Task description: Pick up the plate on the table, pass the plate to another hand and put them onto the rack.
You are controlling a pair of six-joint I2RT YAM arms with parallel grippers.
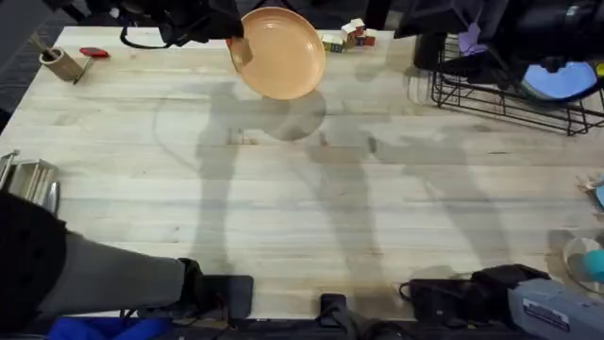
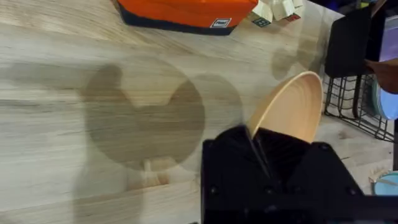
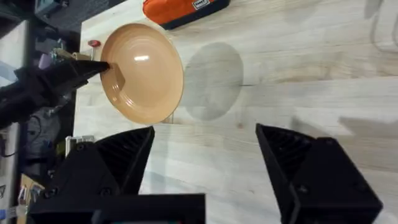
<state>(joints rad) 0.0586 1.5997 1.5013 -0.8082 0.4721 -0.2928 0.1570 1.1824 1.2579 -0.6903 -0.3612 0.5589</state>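
The orange plate (image 1: 280, 53) hangs tilted above the far middle of the table (image 1: 302, 217), casting a round shadow on the wood. My left gripper (image 1: 236, 44) is shut on the plate's left rim. In the left wrist view the plate (image 2: 291, 109) shows edge-on, rising out of the left gripper (image 2: 256, 142). In the right wrist view the plate (image 3: 144, 72) faces me with the left gripper (image 3: 107, 67) clamped on its rim, and my right gripper (image 3: 205, 165) stands open and apart from it. The black wire rack (image 1: 505, 99) sits at the far right.
A light blue plate (image 1: 559, 81) stands in the rack. An orange case (image 2: 186, 12) and small blocks (image 1: 347, 38) lie along the far edge. A wooden cup (image 1: 61, 63) is at the far left, a metal object (image 1: 30, 179) at the left edge.
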